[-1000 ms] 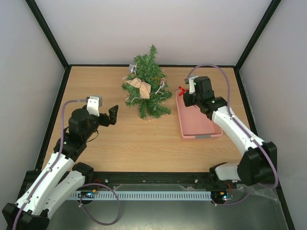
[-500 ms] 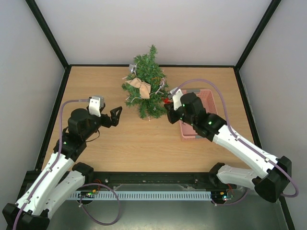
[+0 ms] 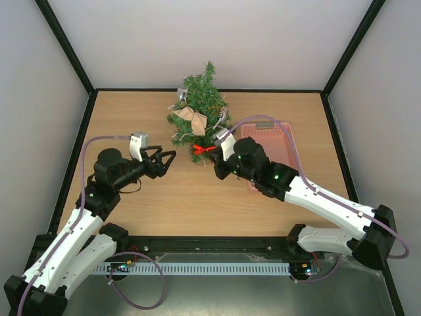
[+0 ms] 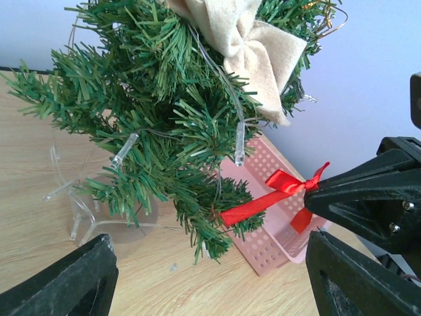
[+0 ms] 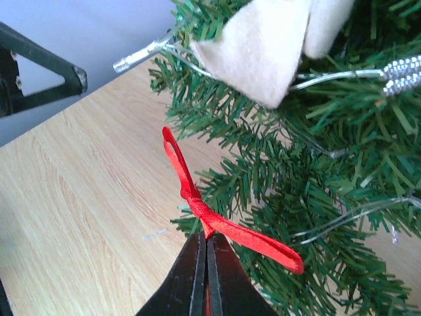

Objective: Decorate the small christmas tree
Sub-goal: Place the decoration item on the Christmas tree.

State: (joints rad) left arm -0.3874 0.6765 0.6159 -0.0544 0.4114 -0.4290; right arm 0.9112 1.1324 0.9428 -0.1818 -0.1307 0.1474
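Note:
The small christmas tree [image 3: 200,122] stands at the back middle of the table with a beige bow [image 3: 191,117] and a clear light string on it. My right gripper [image 3: 214,154] is shut on a red ribbon bow [image 3: 205,149] and holds it against the tree's lowest front branches. In the right wrist view the red bow [image 5: 197,197] sticks up from the shut jaws [image 5: 206,247], one loop lying on the needles [image 5: 316,197]. My left gripper [image 3: 168,160] is open with nothing in it, just left of the tree's foot. From its wrist view [image 4: 210,270] the red bow [image 4: 276,194] shows ahead.
A pink perforated basket [image 3: 279,141] lies right of the tree, partly under my right arm. Black frame posts and white walls close in the table on three sides. The tree's clear plastic foot [image 4: 85,217] rests on the wood.
My right arm swung left from over the basket to the tree's lower front, carrying the red bow. My left gripper moved right toward the tree and its jaws opened wider.

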